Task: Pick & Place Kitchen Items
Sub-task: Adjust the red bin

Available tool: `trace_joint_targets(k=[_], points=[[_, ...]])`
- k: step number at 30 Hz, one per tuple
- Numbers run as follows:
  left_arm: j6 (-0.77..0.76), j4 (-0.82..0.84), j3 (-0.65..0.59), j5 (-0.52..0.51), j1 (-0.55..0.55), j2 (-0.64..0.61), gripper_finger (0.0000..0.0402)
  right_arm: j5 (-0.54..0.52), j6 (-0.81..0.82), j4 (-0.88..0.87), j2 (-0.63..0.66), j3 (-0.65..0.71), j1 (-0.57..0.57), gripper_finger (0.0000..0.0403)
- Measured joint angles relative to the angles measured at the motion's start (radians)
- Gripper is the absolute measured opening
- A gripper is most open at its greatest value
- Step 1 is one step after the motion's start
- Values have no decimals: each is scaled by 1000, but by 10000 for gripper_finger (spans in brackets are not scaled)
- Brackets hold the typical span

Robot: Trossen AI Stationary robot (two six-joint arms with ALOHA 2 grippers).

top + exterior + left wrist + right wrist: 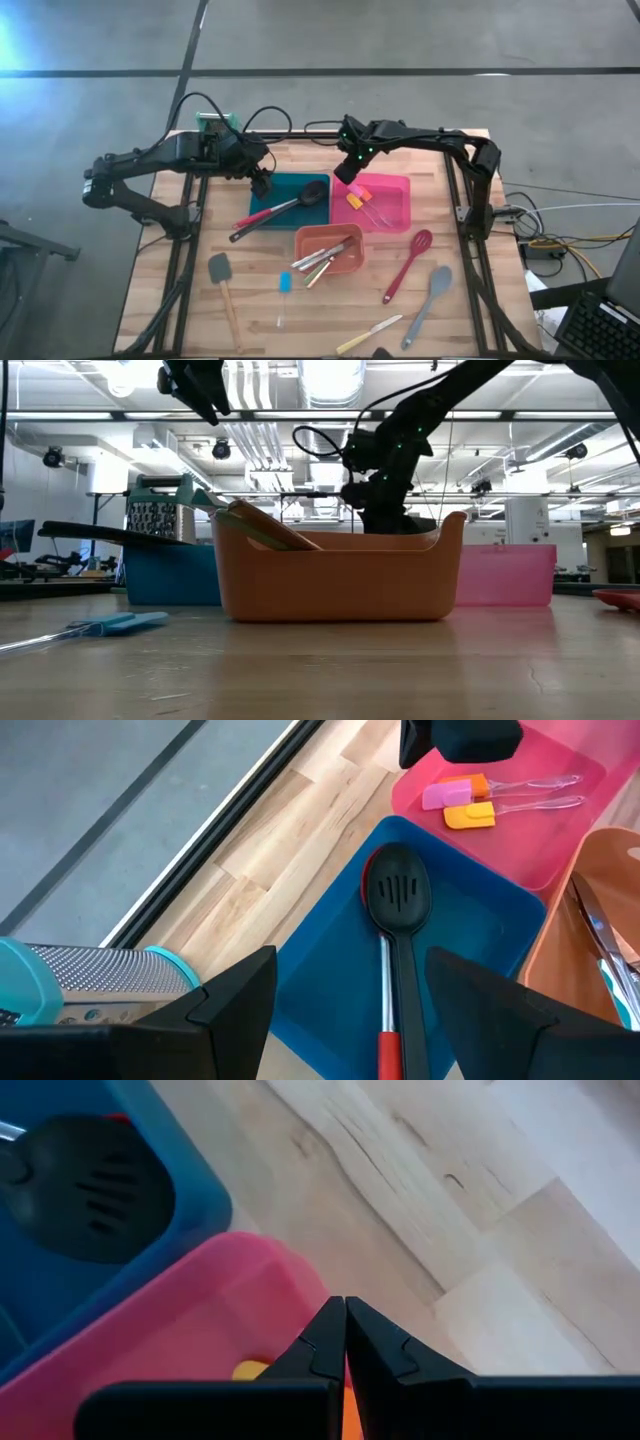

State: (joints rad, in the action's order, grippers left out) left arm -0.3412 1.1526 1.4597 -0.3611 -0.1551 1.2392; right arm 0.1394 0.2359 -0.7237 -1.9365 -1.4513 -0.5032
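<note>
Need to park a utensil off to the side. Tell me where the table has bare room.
Bare wood lies on the table left of the black spatula, and between the pink tray and the red spoon. Crowded: around the orange tray and blue tray, under both hands.

You have a pale, wood-grained plank desk carrying three plastic trays: a deep blue rectangular tray, a bright pink rectangular tray and a salmon-orange rectangular tray. Across the blue one lie a red utensil with a steel shaft and red grip and, over it, a black slotted spoon, its head pierced with short slits. In the pink one you see a pink-headed and an orange-headed spatula with clear handles. On the bare wood are a dark red slotted spoon, a plain grey spoon, a black-headed spatula with a wooden handle and a small blue-headed spatula. Your perforated metal grater with a teal top shows a fine dotted pattern. Both hands, left and right, are matte black.
</note>
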Motion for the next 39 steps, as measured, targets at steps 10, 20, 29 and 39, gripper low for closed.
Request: trace_joint_targets(k=[10,20,29,39], points=[[2,0,-1,0,0,0,258,42,19,-3,-3,0,23,8],[2,0,-1,0,0,0,258,-12,-3,1,30,-2,-4,8],[-1,54,-2,3,0,0,258,-223,-24,-272,266,88,4,8],[2,48,-2,2,0,0,258,-247,386,-326,793,502,85,8]])
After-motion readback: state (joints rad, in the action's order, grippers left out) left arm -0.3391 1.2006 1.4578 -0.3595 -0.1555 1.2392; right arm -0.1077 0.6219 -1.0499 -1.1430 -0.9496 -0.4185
